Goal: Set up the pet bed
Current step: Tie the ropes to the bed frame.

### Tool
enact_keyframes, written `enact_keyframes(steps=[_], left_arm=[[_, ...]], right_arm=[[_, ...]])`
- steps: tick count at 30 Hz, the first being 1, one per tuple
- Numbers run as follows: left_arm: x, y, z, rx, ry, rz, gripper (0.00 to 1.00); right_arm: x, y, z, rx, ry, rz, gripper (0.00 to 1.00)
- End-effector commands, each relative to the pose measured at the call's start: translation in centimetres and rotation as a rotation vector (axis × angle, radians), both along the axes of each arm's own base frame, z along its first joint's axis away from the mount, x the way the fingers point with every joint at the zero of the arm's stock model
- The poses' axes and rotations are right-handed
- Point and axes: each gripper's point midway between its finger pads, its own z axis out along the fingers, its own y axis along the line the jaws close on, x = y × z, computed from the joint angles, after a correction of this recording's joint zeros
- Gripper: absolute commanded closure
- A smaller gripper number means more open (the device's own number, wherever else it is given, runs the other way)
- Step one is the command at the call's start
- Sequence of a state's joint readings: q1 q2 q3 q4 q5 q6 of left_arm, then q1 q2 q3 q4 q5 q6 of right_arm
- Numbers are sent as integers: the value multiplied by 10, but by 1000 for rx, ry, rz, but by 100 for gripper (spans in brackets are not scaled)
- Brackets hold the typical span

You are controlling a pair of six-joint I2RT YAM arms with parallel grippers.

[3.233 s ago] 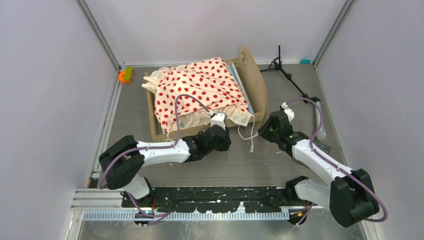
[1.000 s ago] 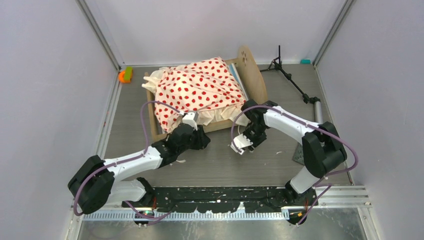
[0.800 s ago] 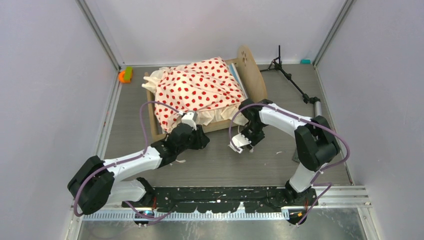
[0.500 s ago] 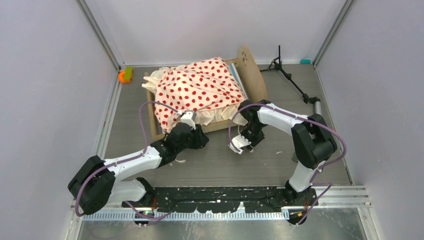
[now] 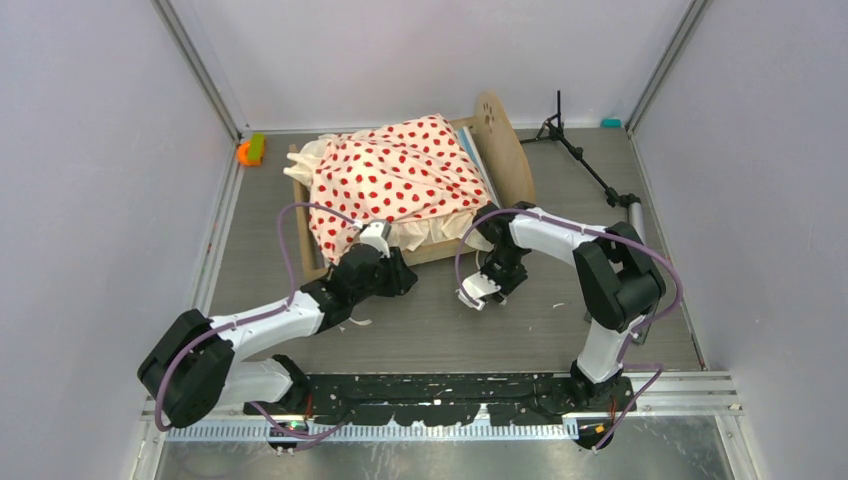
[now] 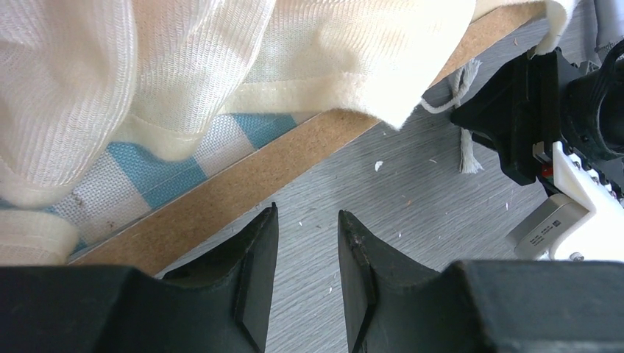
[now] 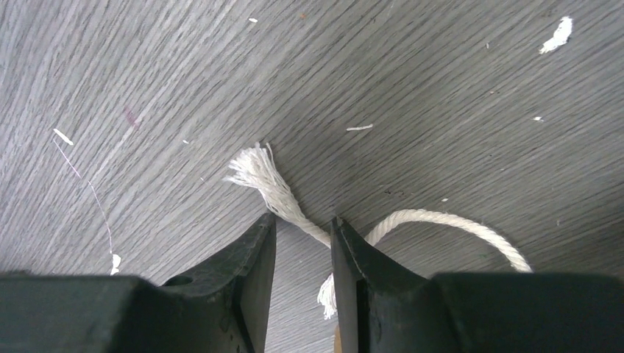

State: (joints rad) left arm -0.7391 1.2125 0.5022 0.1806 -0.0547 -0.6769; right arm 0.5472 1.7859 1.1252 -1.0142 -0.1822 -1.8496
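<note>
A gray wood-grain counter (image 5: 440, 335), boxed in by pale walls, carries the pet bed (image 5: 410, 200) toward the back, a little left of center and set at an angle. Its red-dotted cream cover (image 5: 390, 170) lies heaped over the frame. A round end board (image 5: 505, 150) stands at the right end and a cream ruffle (image 6: 221, 59) spills over the near side rail (image 6: 243, 198). A strip of blue-and-white mattress (image 6: 147, 173) shows between ruffle and rail. The left arm stretches forward from its base, low over the counter, and the left hand (image 6: 307, 220) sits just short of the near rail, its fingers a little apart with nothing between them. The right arm is folded sharply: it rises from its base, bends at the elbow on the right, and runs leftward toward the bed's near right corner, where the wrist turns down. The right hand (image 7: 303, 224) points at the counter with fingers slightly apart, and a white cord (image 7: 441, 220) with a frayed end runs into the gap between the tips without being visibly pinched. The two hands are near each other but apart, in front of the bed. A black tripod stand (image 5: 580, 155) lies at the back right, and a small orange and green object (image 5: 250, 150) sits in the back left corner.
</note>
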Motion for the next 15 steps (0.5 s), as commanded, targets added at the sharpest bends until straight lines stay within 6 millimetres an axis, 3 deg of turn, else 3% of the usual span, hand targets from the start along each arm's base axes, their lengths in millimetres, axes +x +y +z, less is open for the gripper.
enact_keyframes(steps=[1, 9, 15], left_arm=[[4, -2, 7, -42, -24, 3, 63], [3, 4, 8, -39, -18, 16, 63], [3, 6, 11, -44, -14, 28, 63]], right_arm=[[-3, -6, -6, -35, 9, 30, 63], [-5, -3, -13, -27, 31, -12, 73], [-6, 1, -12, -8, 32, -39, 95]])
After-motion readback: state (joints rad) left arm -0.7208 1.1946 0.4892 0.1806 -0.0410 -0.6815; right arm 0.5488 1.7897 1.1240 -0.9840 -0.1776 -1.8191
